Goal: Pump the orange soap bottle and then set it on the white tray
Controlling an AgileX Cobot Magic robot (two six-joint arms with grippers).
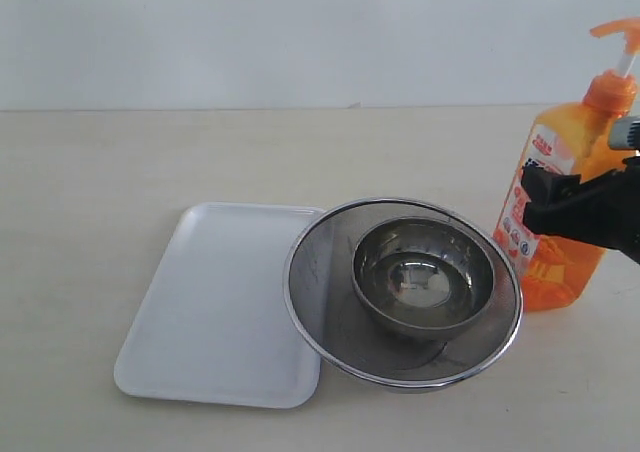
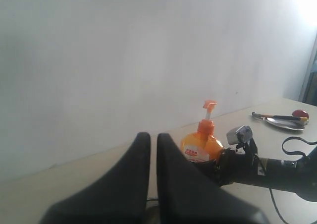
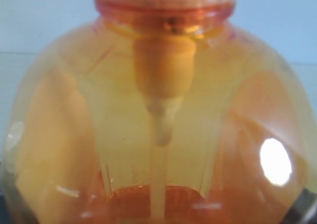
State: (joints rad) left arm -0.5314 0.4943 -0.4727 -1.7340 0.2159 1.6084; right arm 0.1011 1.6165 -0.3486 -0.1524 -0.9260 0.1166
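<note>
Nearest to any lens, filling the whole right wrist view: orange soap bottle (image 3: 158, 135), translucent, with a pale dip tube down the middle. Stood upright on table (image 1: 150, 152) at the far right of the exterior view, well apart from white tray (image 1: 215, 312). Between them, steel strainer (image 1: 300, 312) with its bowl (image 1: 365, 247), partly overlapping the tray's right side. Found right gripper (image 1: 560, 207) at mid-body of the bottle, jaws apparently closed on it, one across the label. Saw left gripper (image 2: 153, 137) only in its own wrist view, away from the bottle, jaws almost together, nothing between.

Would probably handle as smooth, rounded plastic: stiff enough for a firm hold, but slippery, and likely to yield a little under a hard squeeze. Seemed only partly filled, so judged rather light and easy to tip under a press on pump head (image 1: 620, 27) from above. Best taken at the wide body below the shoulder, not at the thin white stem.

Could not see the far jaw behind the bottle, nor the part of the label under the near one. Pump nozzle close against the right frame edge, bottle's right flank covered by the arm. Liquid level hard to read through the coloured wall.
</note>
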